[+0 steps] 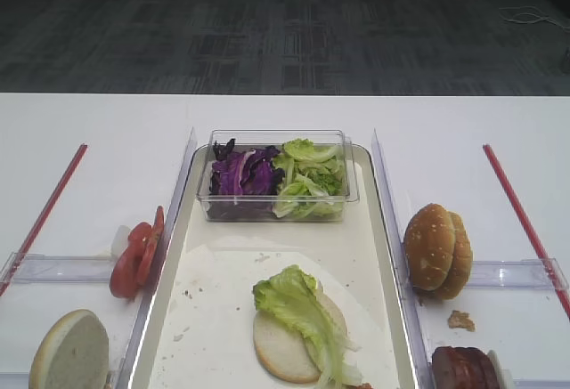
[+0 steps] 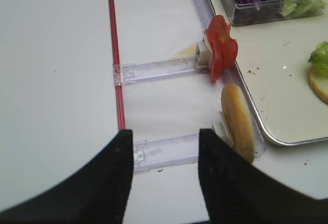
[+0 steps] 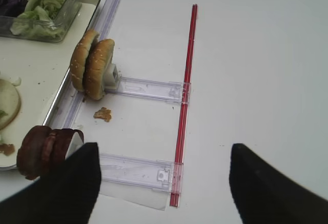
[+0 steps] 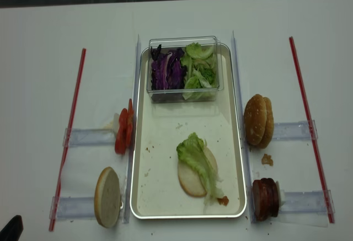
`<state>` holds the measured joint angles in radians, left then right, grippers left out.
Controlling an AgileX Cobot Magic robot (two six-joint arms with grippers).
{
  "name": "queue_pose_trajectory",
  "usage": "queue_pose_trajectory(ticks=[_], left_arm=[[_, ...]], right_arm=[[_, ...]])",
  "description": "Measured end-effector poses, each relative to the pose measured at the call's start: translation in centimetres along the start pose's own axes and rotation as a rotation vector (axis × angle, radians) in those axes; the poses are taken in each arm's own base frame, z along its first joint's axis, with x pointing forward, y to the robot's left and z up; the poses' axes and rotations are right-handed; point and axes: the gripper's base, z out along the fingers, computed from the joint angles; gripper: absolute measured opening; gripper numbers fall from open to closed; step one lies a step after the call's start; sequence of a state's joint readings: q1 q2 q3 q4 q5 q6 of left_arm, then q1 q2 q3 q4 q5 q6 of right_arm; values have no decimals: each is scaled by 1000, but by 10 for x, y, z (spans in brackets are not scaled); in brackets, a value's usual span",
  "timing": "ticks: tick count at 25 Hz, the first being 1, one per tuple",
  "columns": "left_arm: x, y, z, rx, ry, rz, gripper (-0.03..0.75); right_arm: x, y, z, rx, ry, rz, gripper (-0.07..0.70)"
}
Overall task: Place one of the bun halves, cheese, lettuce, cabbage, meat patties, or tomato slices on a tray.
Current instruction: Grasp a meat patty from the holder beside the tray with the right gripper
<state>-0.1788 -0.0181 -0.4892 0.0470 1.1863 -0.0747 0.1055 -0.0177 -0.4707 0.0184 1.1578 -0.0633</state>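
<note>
Exterior high: the tray holds a pale bun half under a lettuce leaf; a clear box at its far end contains cabbage.

Right wrist: the right gripper, fingers spread wide and empty, hovers near the meat patties and sesame buns.

Left wrist: the left gripper, fingers apart and empty, hovers near the tomato slices.

Realsense: the tray sits centrally between the racks.

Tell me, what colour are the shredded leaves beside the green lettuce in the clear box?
Dark purple shredded cabbage leaves, clearest in the exterior high view.
</note>
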Motion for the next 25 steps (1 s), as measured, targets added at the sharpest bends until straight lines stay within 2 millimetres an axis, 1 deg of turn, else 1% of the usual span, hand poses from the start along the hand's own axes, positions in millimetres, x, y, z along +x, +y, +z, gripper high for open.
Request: queue_pose_trajectory(ticks=[16, 22, 25], left_arm=[[0, 0, 0, 0, 0, 0, 286], [0, 0, 0, 0, 0, 0, 286], [0, 0, 0, 0, 0, 0, 286]], right_arm=[[0, 0, 0, 0, -2, 0, 538], [-4, 0, 6, -3, 53, 1, 538], [-9, -1, 7, -2, 93, 2, 538]])
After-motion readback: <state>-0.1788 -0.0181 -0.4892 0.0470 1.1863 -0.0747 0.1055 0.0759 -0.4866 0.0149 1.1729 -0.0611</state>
